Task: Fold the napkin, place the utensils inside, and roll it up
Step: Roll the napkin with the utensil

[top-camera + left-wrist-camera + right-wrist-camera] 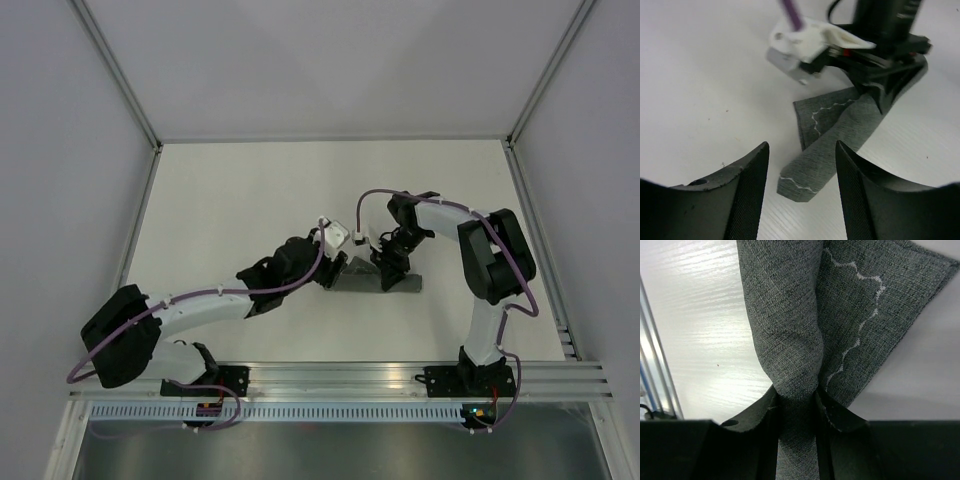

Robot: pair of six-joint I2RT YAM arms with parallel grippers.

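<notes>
With our right fingers (837, 415) pinched tight on the rolled napkin (790, 340) between them, we need our part-open, empty left fingers (751, 192) to straddle the roll's end just ahead and press it snug.

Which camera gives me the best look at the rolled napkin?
The left wrist view: it shows most of the napkin roll, with its stitched corner flap. The right wrist view shows only a close stretch pinched in the right gripper; the top view shows a small dark strip.
</notes>
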